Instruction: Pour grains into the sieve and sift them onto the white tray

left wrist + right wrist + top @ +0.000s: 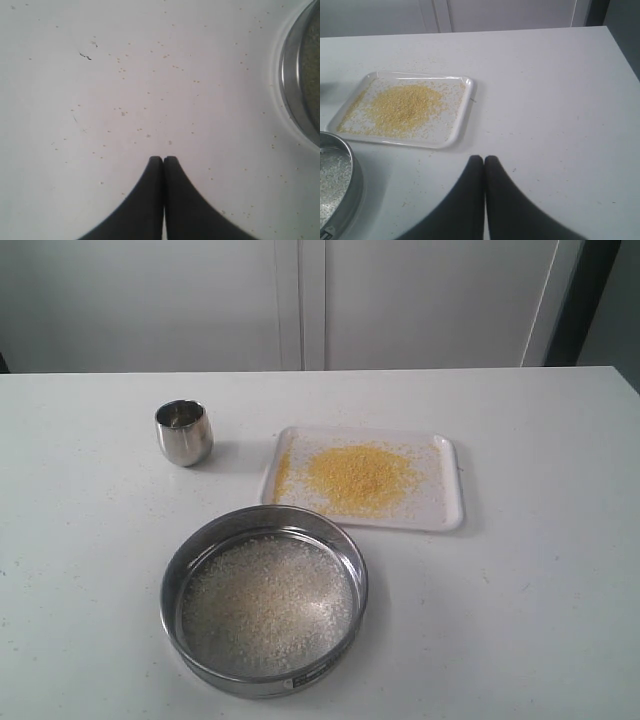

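While whitish grains (268, 602) fill the sieve (225, 678), yellow granules (360, 478) cover the tray (447, 502).

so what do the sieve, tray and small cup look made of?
Sieve: metal, likely stainless steel; bright reflective wall and a fine grey mesh floor.
Tray: probably plastic; opaque white and smooth, with a soft sheen and rounded moulded corners.
Cup: polished metal, likely steel; mirror-like reflections on its rounded side.
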`<action>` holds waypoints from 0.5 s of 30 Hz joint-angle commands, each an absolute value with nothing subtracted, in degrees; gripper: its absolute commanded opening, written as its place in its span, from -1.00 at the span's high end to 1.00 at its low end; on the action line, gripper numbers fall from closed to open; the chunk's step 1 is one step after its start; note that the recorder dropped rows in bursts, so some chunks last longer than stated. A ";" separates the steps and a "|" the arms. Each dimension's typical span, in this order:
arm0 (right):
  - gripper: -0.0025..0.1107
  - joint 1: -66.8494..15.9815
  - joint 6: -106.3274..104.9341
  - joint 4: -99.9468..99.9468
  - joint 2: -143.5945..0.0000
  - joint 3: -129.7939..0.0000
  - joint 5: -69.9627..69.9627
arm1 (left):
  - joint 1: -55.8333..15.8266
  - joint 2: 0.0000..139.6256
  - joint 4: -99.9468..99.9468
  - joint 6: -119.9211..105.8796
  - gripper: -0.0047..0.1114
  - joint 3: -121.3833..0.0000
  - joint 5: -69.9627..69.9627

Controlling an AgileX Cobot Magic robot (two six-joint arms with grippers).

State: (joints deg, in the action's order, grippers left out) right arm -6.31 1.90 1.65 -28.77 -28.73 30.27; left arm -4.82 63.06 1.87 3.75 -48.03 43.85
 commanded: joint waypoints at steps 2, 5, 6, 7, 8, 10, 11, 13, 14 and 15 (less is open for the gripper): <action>0.96 -5.68 1.67 1.44 -28.57 -28.54 30.08 | -4.73 62.61 2.45 3.61 0.92 -47.79 44.42; 0.96 -5.68 1.67 1.44 -28.57 -28.54 30.08 | -4.73 62.61 2.45 3.61 0.92 -47.79 44.42; 0.96 -5.68 1.67 1.44 -28.44 -28.54 30.07 | -4.73 62.61 2.45 3.61 0.92 -47.79 44.42; 0.96 -5.68 1.67 1.44 -28.28 -28.54 30.07 | -4.73 62.61 2.45 3.61 0.92 -47.79 44.42; 0.96 -5.68 1.67 1.44 -27.13 -28.54 30.07 | -4.73 62.61 2.45 3.61 0.92 -47.79 44.42; 0.96 -5.68 1.67 1.44 -25.06 -28.54 30.07 | -4.73 62.61 2.45 3.61 0.92 -47.79 44.42; 0.96 -5.68 1.67 1.44 -24.36 -28.54 30.07 | -4.73 62.61 2.45 3.61 0.92 -47.79 44.42; 0.96 -5.68 1.67 1.44 -21.85 -28.54 30.07 | -4.73 62.61 2.45 3.61 0.92 -47.79 44.42; 0.96 -5.68 1.67 1.34 -20.23 -28.54 30.07 | -4.73 62.61 2.45 3.61 0.92 -47.79 44.42; 0.96 -5.68 1.67 1.34 -19.53 -28.54 30.07 | -4.73 62.61 2.45 3.61 0.92 -47.79 44.42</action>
